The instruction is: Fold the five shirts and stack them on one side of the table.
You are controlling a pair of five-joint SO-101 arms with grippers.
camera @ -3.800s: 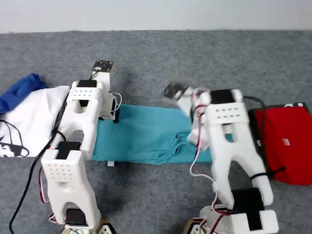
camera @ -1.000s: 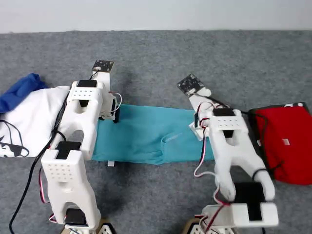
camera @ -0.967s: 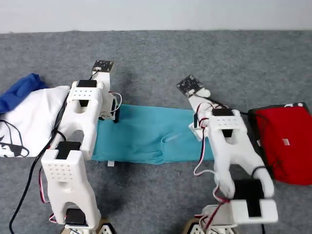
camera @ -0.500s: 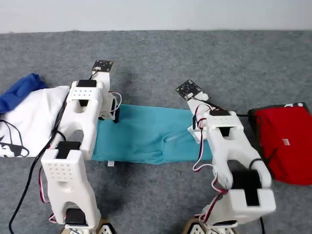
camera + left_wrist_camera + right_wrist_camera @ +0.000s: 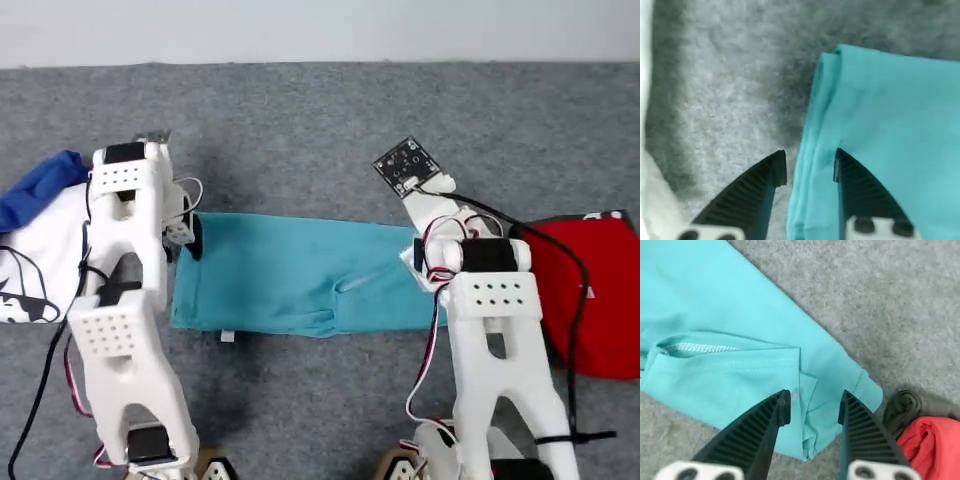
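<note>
Presently in work: teal shirt (image 5: 300,285), folded into a long band across the middle of the table (image 5: 330,120), running 9 to 3 o'clock.
Left claw (image 5: 810,167): part open, astride the band's 9 o'clock edge, one finger over bare table, the other over cloth; nothing gripped.
Right claw (image 5: 814,405): part open, poised over the 3 o'clock end beside a stitched hem; nothing gripped.
Other shirts: red shirt (image 5: 600,300) at 3 o'clock, near the band's end; white shirt (image 5: 40,260) at 9 o'clock; blue shirt (image 5: 40,185) at 10 o'clock.
Handling: light, limp, no stiffness; likely to sag and slide apart when lifted.
Grip point: probably at each short end, close to the corners, pinching all layers together, low against the table.
Risk: catching the top layer only, so undoing the fold.
</note>
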